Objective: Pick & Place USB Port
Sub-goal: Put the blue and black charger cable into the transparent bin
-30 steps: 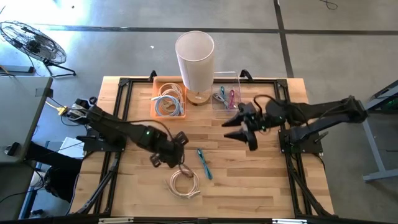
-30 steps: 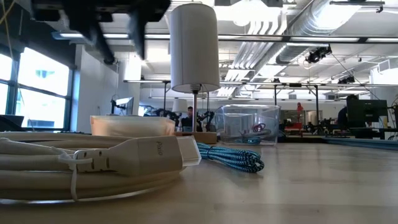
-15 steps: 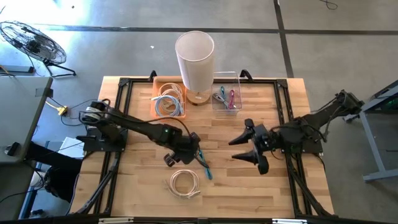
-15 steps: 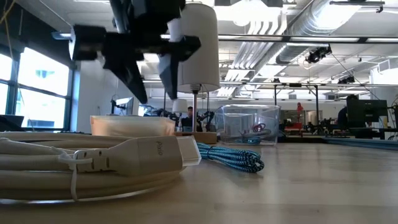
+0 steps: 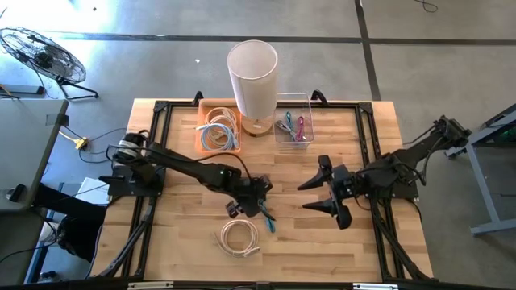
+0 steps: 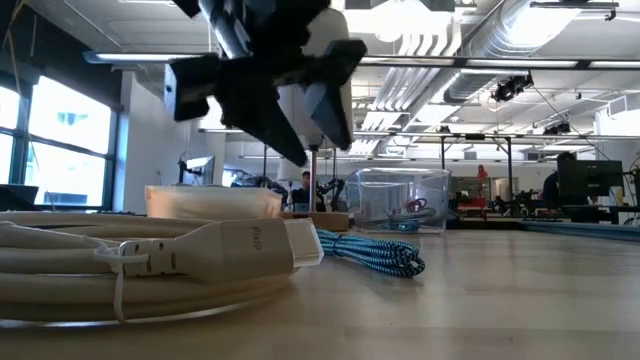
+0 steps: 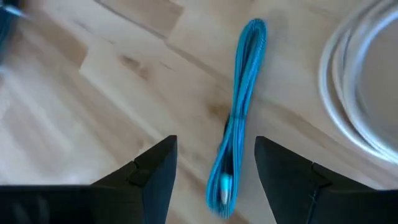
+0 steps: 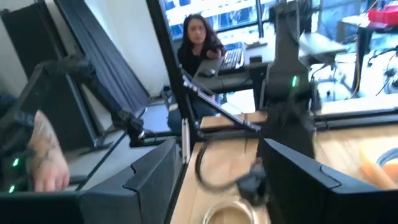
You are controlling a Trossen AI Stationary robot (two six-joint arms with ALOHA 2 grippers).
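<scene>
From above, the pale cylindrical lamp (image 5: 253,76) stands at the far edge of the wooden plank table (image 5: 177,246). Nearer than the lamp, the left gripper (image 5: 255,203) hangs over the braided blue USB cable (image 5: 265,214), jaws spread. The right gripper (image 5: 326,196) waits beside it, jaws wide, empty.

At table height, a coiled white cable (image 6: 150,262) fills the foreground, with the blue cable (image 6: 372,252) lying between it and the lamp.

The left wrist camera shows the folded blue bundle (image 7: 239,112) lying flat between dark fingers (image 7: 155,171), untouched.

The right wrist camera shows a seated person (image 8: 198,43) beyond the table.
</scene>
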